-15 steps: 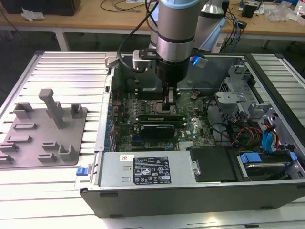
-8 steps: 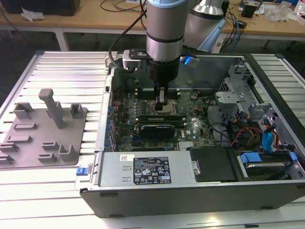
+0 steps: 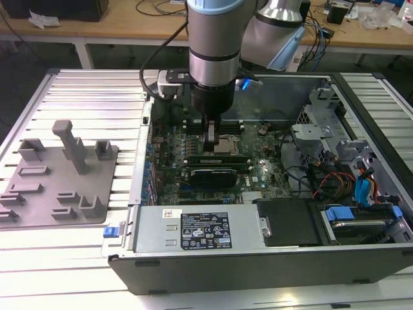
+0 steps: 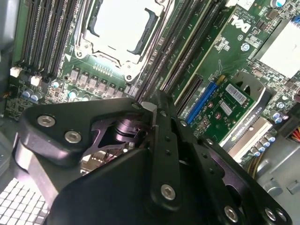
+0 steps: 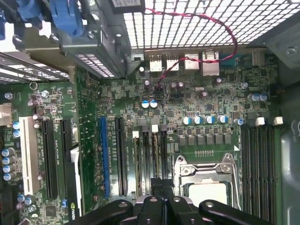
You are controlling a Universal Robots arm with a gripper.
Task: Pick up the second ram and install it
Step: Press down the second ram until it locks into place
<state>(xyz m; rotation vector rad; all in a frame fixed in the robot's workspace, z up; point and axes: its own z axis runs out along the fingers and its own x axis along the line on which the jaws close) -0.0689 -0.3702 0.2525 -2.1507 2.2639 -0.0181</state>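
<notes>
- Frame centre, exterior view: gripper [image 3: 211, 143] is lowered inside the open computer case [image 3: 258, 258], fingers together over the memory slots.
- The second ram [image 3: 216, 157] appears slotted beside the processor socket [image 3: 227, 143]; installation seems nearly done.
- Left: grey tray [image 3: 58, 184] on the bench.

Matt grey plastic tray [image 3: 58, 187], ribbed metal table [image 3: 77, 97], matt black gripper [image 4: 159, 140]

Green motherboard [image 5: 187, 108], black pincer [image 4: 157, 112], grey tray [image 3: 58, 177], blue slot [image 5: 102, 157]

Gripper [image 3: 211, 150] down in open PC case [image 3: 361, 258]; drive cage [image 3: 322, 139] & cables [image 3: 335, 181] crowd exterior view's right, prob. tight.
</notes>
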